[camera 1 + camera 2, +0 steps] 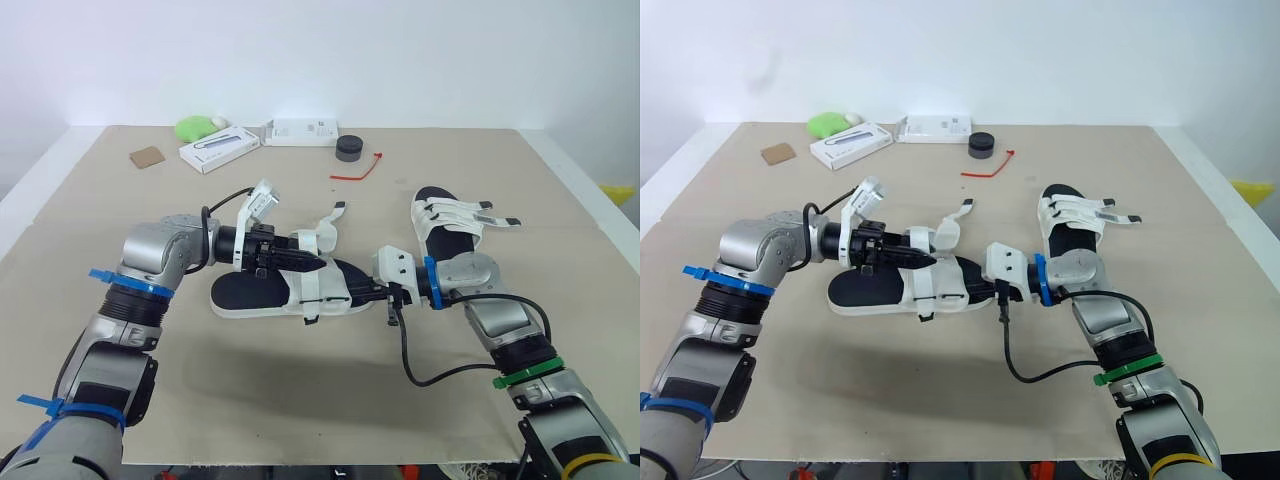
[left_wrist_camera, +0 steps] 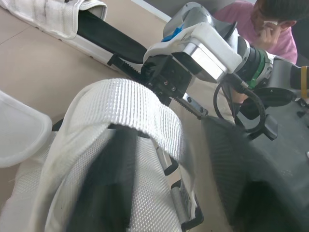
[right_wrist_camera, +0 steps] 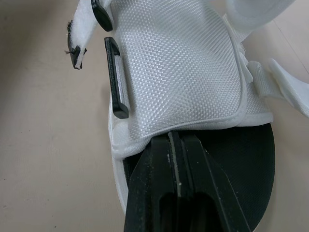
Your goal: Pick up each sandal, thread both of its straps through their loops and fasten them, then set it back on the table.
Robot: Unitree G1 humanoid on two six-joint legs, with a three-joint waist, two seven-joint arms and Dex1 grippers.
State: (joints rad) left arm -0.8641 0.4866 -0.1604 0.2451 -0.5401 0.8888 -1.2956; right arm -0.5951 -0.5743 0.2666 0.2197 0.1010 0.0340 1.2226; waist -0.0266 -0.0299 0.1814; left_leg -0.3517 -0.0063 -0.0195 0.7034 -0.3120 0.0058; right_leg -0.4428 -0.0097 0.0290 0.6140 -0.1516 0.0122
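Note:
One sandal point(image 1: 250, 293), black sole with white mesh straps, lies on its sole in the middle of the table. My left gripper point(image 1: 305, 263) reaches in from the heel side to its raised rear strap point(image 2: 130, 104). A loose strap end point(image 1: 335, 215) sticks up behind it. At the toe end my right gripper point(image 1: 372, 294) is shut, its tips point(image 3: 175, 137) tucked under the edge of the front mesh upper point(image 3: 178, 63) above the black footbed. Two black loops point(image 3: 116, 77) sit along that upper's side. The second sandal point(image 1: 452, 228) rests at the right, straps across it.
At the back stand two white boxes point(image 1: 218, 150) point(image 1: 300, 131), a green item point(image 1: 195, 127), a black round object point(image 1: 349, 147), a red tie point(image 1: 358, 172) and a brown card point(image 1: 147, 156). A black cable point(image 1: 420, 370) hangs off my right wrist. A person point(image 2: 273, 29) sits behind.

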